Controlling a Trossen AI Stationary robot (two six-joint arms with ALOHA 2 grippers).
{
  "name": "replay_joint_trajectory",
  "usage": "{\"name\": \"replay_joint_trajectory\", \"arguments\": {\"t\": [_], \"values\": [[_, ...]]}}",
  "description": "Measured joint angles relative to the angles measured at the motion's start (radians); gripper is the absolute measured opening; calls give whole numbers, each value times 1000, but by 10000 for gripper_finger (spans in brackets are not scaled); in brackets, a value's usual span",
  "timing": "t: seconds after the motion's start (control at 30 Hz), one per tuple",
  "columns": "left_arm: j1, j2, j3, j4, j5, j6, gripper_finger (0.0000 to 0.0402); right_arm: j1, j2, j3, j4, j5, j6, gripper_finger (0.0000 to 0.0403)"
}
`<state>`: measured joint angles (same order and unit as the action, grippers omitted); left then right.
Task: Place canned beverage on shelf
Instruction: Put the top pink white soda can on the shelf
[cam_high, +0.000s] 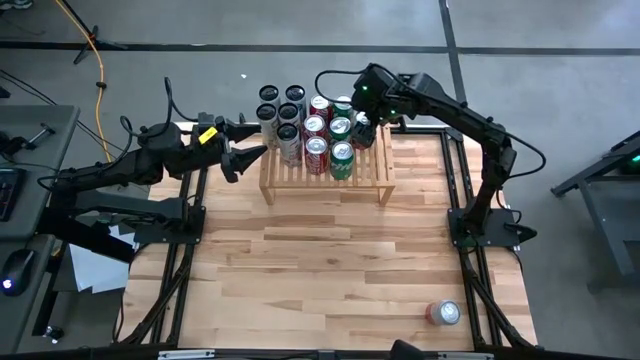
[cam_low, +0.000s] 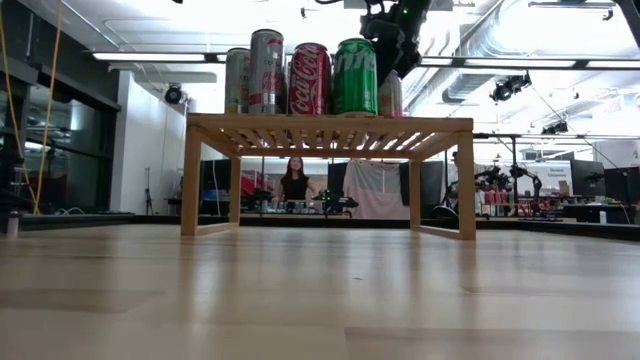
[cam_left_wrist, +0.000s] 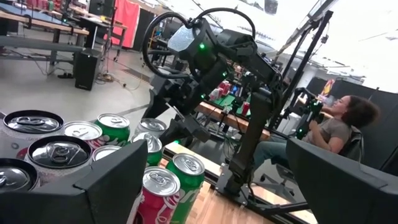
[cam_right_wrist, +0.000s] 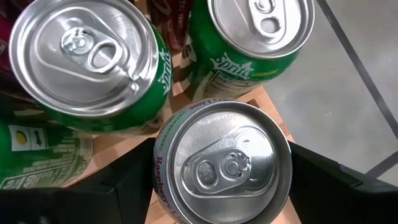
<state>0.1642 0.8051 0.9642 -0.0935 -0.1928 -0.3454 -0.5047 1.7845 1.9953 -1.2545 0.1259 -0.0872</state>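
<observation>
The shelf, a low light-wood rack, stands at the table's far middle. Several silver, red and green cans stand on its slats. My right gripper hangs over the shelf's far right corner, shut on a white-and-pink can. In the low view this can shows behind the green one, its bottom about level with the shelf top. My left gripper is open and level beside the shelf's left end, with nothing between its fingers. My right gripper pinches the white-and-pink can by its side wall, just under the top rim, one finger on either side. The fingers slant down from the table's far right. The can stands upright; whether it rests on the shelf cannot be told.
One more can stands upright on the table near the right front corner. Bare wooden tabletop stretches in front of the shelf. A person sits in the room beyond the table.
</observation>
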Motion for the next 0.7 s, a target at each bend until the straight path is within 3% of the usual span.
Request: {"name": "replay_joint_trajectory", "arguments": {"t": [0.7], "values": [[0, 0, 0, 0, 8, 19, 374, 2, 3, -1, 19, 1, -23, 296]]}}
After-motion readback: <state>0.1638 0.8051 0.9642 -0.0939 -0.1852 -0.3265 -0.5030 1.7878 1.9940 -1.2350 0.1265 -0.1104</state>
